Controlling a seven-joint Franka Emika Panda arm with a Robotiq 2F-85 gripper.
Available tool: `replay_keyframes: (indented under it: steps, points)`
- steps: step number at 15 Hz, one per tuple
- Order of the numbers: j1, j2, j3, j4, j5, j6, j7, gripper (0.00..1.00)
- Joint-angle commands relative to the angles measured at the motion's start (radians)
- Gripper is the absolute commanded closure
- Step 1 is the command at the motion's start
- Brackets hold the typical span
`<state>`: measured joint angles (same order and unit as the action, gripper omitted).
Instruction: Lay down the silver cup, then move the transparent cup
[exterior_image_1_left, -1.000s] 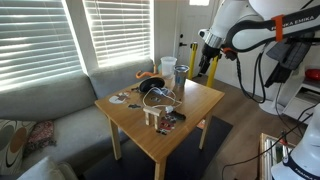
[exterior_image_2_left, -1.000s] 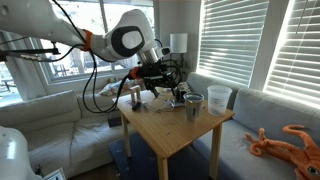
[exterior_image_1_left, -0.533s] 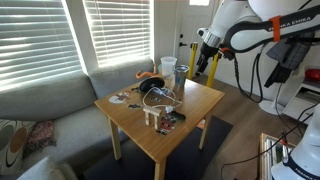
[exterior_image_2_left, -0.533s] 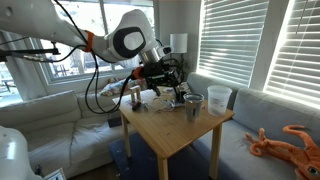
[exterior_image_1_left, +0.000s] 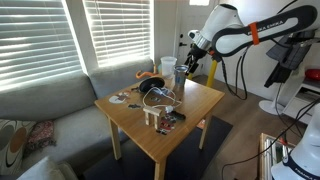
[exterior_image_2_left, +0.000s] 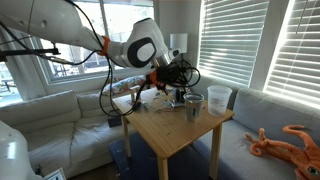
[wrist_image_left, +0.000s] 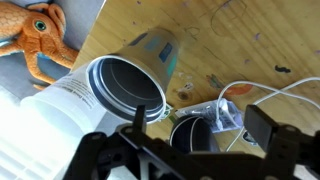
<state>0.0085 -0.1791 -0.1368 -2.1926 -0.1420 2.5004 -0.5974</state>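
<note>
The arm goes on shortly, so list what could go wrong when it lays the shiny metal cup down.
The shiny grey metal cup stands close beside the pale see-through plastic tumbler, so tipping it may topple that too. Both sit near the wooden table's edge; a lying cup could roll off.

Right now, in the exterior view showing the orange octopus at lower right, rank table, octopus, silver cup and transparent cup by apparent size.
1. table
2. orange octopus, though it lies nearer the camera, so its rank is unsure
3. transparent cup
4. silver cup, only slightly smaller
</note>
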Motion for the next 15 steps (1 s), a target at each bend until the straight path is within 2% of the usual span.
replay_keyframes:
  steps: [1,5,10,12,13,15]
  points:
    - [0.004,0.083,0.000,0.070,0.069,0.008,-0.092,0.00]
    - [-0.018,0.134,0.010,0.105,0.086,-0.009,-0.104,0.06]
    - [-0.039,0.168,0.017,0.132,0.103,-0.016,-0.102,0.06]
    - [-0.045,0.175,0.019,0.140,0.109,-0.022,-0.100,0.17]
    - [-0.048,0.176,0.020,0.144,0.110,-0.029,-0.095,0.37]
    - [-0.052,0.179,0.022,0.151,0.107,-0.052,-0.085,0.42]
